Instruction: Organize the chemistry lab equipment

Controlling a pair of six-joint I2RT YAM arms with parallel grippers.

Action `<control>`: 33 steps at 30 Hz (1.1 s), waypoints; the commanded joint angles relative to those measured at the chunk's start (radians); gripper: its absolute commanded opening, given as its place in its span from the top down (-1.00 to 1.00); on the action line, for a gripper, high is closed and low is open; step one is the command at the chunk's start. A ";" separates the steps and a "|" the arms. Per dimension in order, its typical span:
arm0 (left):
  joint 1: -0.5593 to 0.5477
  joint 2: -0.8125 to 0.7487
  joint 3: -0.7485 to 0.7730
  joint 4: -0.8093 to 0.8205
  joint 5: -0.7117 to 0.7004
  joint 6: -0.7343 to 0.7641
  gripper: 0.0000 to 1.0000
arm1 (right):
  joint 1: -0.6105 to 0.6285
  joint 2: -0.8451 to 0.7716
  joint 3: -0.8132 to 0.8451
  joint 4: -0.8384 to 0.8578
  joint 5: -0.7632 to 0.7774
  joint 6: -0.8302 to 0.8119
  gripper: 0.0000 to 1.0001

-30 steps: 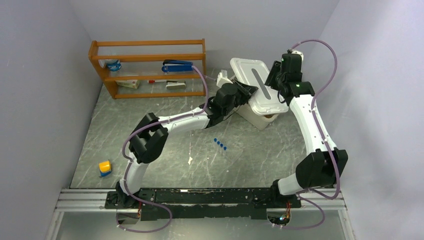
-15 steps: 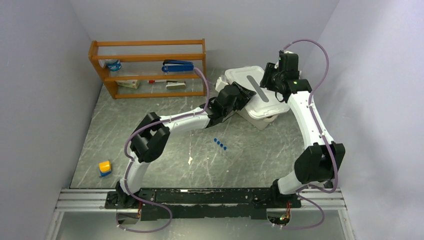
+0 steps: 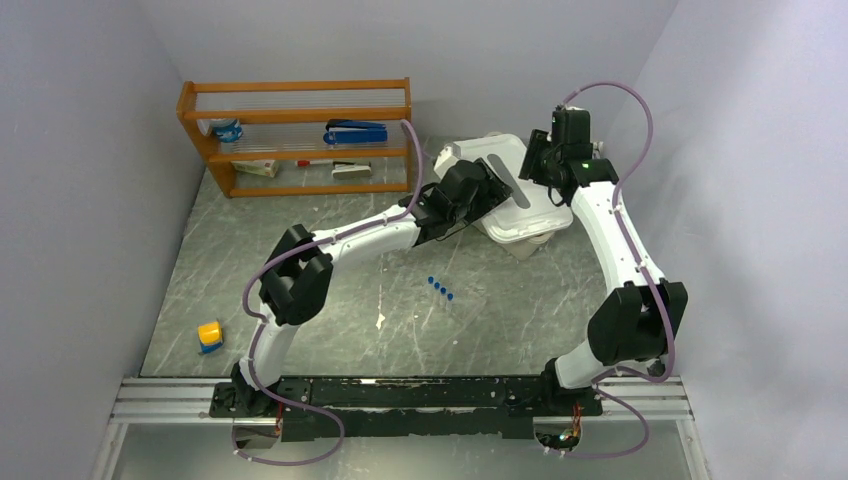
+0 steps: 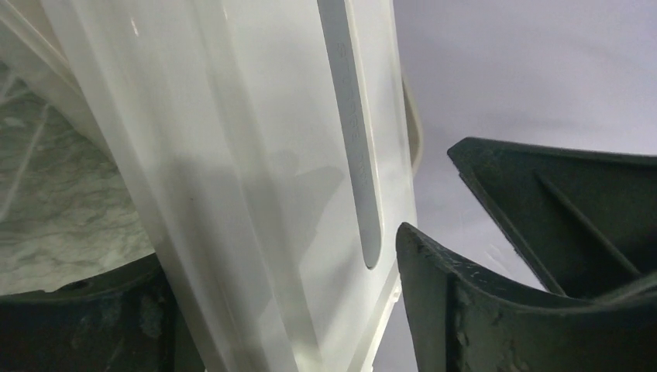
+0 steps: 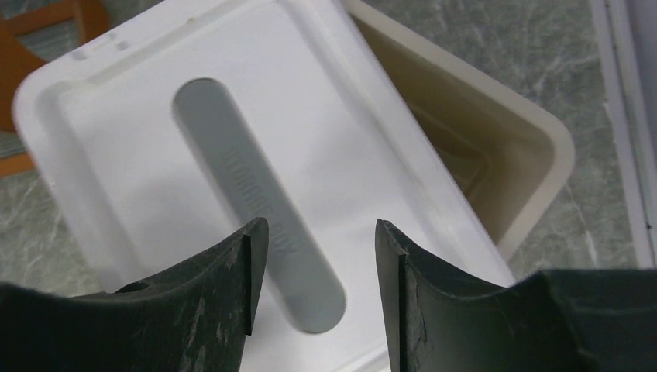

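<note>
Lid (image 3: 508, 178) slid far-left | long axis far-left to near-right | left jaws release it | right jaws apart

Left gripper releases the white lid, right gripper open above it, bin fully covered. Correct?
Not fully covered: the right wrist view shows the white lid askew, one corner of the bin exposed. Left gripper's release and open right gripper are as stated.

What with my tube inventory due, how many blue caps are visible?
4 blue caps, in one diagonal row on the table; more may hide in the white bin.
</note>
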 commanded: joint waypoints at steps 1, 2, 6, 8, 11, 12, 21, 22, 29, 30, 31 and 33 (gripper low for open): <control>0.009 -0.017 0.064 -0.150 0.003 0.137 -0.66 | 0.000 -0.025 -0.035 0.009 0.152 0.034 -0.13; 0.010 -0.019 0.069 -0.162 0.005 0.160 -0.69 | 0.000 -0.033 -0.049 0.013 0.196 0.052 -0.14; 0.015 -0.020 0.111 -0.223 0.028 0.251 -0.78 | -0.033 -0.067 -0.106 0.016 0.312 0.145 -0.14; 0.018 -0.034 0.099 -0.211 0.035 0.290 -0.79 | -0.051 -0.085 -0.134 0.008 0.342 0.188 -0.13; 0.020 -0.042 0.101 -0.197 0.065 0.345 -0.80 | -0.076 -0.133 -0.185 -0.007 0.352 0.241 -0.11; 0.019 -0.035 0.115 -0.208 0.077 0.353 -0.81 | -0.085 -0.150 -0.210 -0.003 0.338 0.254 -0.10; 0.060 -0.018 0.083 -0.146 0.242 0.357 -0.81 | -0.107 -0.211 -0.347 0.008 0.203 0.279 0.02; 0.061 -0.016 0.084 -0.143 0.246 0.360 -0.80 | -0.106 -0.211 -0.350 0.010 0.193 0.270 0.03; 0.062 -0.021 0.069 -0.130 0.272 0.377 -0.80 | -0.107 -0.166 -0.353 0.005 0.236 0.237 0.23; 0.062 -0.025 0.067 -0.134 0.271 0.385 -0.80 | -0.106 -0.161 -0.351 0.009 0.246 0.226 0.28; 0.063 -0.030 0.065 -0.138 0.270 0.394 -0.81 | -0.106 -0.153 -0.345 0.009 0.266 0.217 0.32; 0.065 -0.046 0.058 -0.143 0.269 0.417 -0.83 | -0.107 -0.138 -0.331 0.010 0.305 0.190 0.36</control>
